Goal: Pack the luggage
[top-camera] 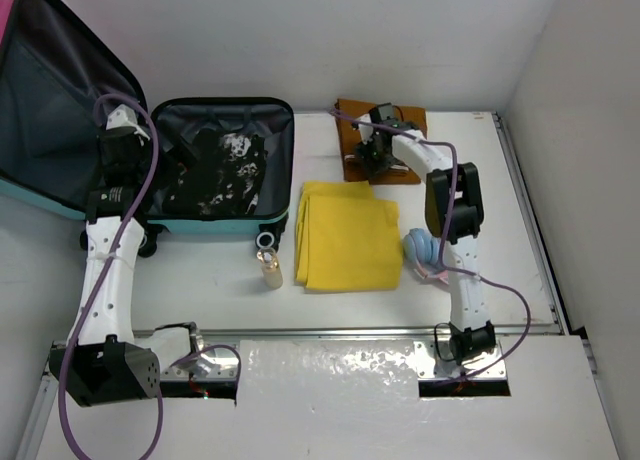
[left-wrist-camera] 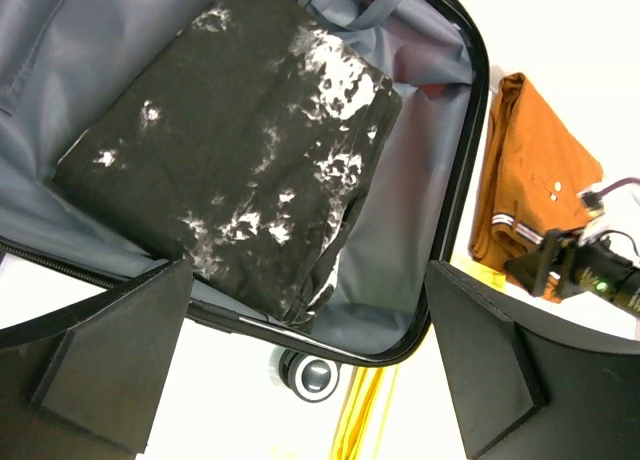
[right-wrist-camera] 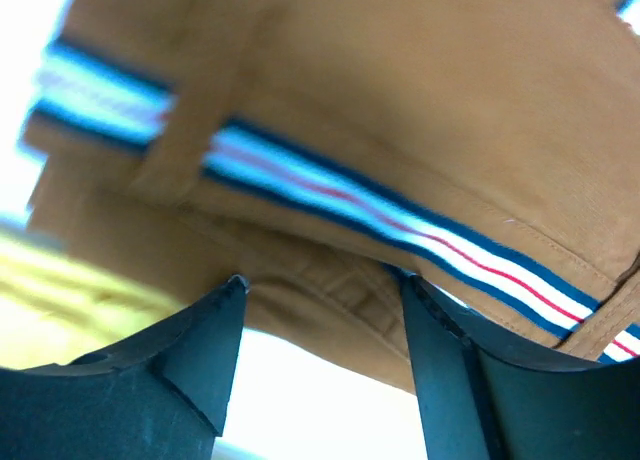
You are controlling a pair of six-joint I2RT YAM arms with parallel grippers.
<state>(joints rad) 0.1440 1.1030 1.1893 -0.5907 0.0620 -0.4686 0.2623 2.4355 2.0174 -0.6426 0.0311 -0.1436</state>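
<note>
Top external view: where is the luggage (top-camera: 220,227) to be found, and is anything seen in it? (asked by mo)

It's laid open at the far left of the tabletop (top-camera: 520,270), lid propped up toward the left corner. A black garment with white print (top-camera: 225,170) is seen lying in the base half on the grey lining. A small bottle (top-camera: 270,268) is stood just beside its near right corner. (answered by jay)

And the left gripper (left-wrist-camera: 305,280)? (mo)

It's held over the open base. In the left wrist view the fingers (left-wrist-camera: 120,350) are spread wide apart, nothing caught between them. The same black garment (left-wrist-camera: 230,150) is seen below, plus one black wheel (left-wrist-camera: 313,376) at the shell's edge. (jay)

What about the right side? (mo)

The right gripper (top-camera: 372,155) is lowered onto a brown garment (top-camera: 350,130) at the far middle of the tabletop. From the right wrist, the fingers (right-wrist-camera: 200,350) are seen apart, with the striped edge of the brown garment (right-wrist-camera: 400,100) just past the tips. The cloth doesn't look pinched, though contact can't be ruled out. A folded yellow cloth (top-camera: 348,235) is laid in the middle, between the luggage and the right arm, and a pale blue bundle (top-camera: 422,248) is tucked beside that arm. (jay)
</note>
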